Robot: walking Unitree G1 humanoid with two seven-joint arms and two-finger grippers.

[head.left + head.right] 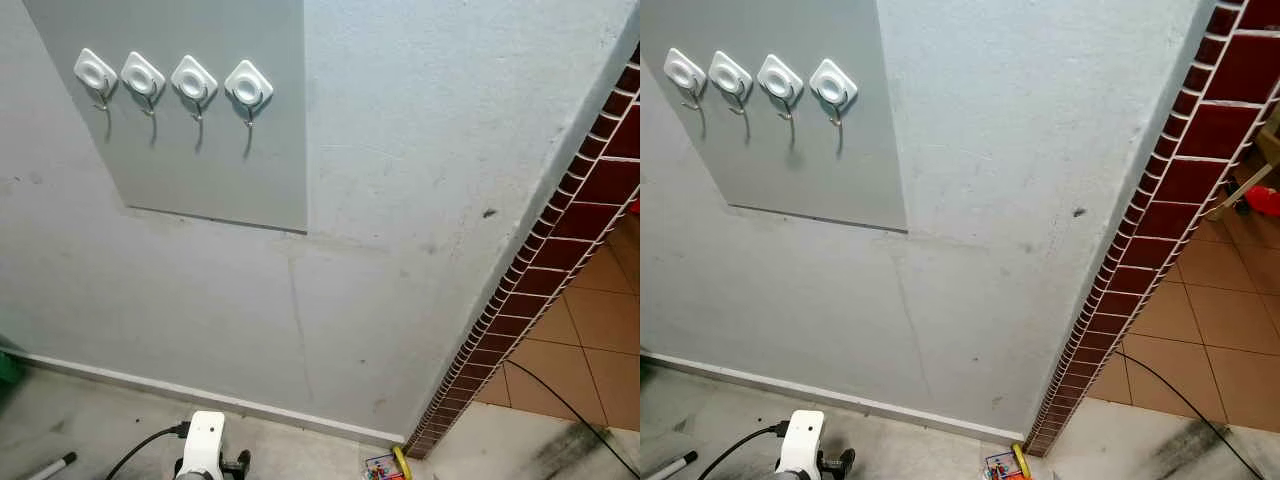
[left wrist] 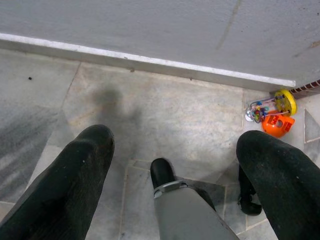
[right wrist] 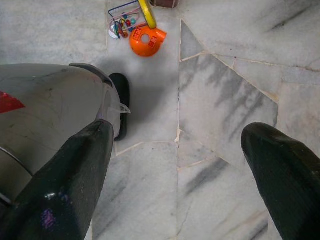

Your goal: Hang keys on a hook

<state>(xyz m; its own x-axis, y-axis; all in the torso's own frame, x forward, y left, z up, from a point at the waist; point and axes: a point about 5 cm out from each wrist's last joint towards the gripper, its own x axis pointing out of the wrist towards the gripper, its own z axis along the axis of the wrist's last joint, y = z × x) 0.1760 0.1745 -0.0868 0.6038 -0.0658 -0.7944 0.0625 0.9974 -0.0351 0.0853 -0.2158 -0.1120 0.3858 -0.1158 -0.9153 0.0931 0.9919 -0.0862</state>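
Four white hooks (image 1: 170, 80) in a row on a grey wall panel (image 1: 200, 150). Below, left gripper (image 2: 175, 165) and right gripper (image 3: 175, 165) over marble floor (image 3: 225, 90), fingers spread wide, holding nothing.

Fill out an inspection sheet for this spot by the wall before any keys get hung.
Surface: grey panel mounted on the wall.
Job's things: four white hooks in a row on the panel, all bare; keys: nothing seen.
Clutter: orange and yellow toy on the floor at the wall's corner.
Grippers: left claw open, empty, pointing at the floor; right claw open, empty.
Cables: black cable across the floor tiles.
Surroundings: dark red tiled wall edge, marble floor.
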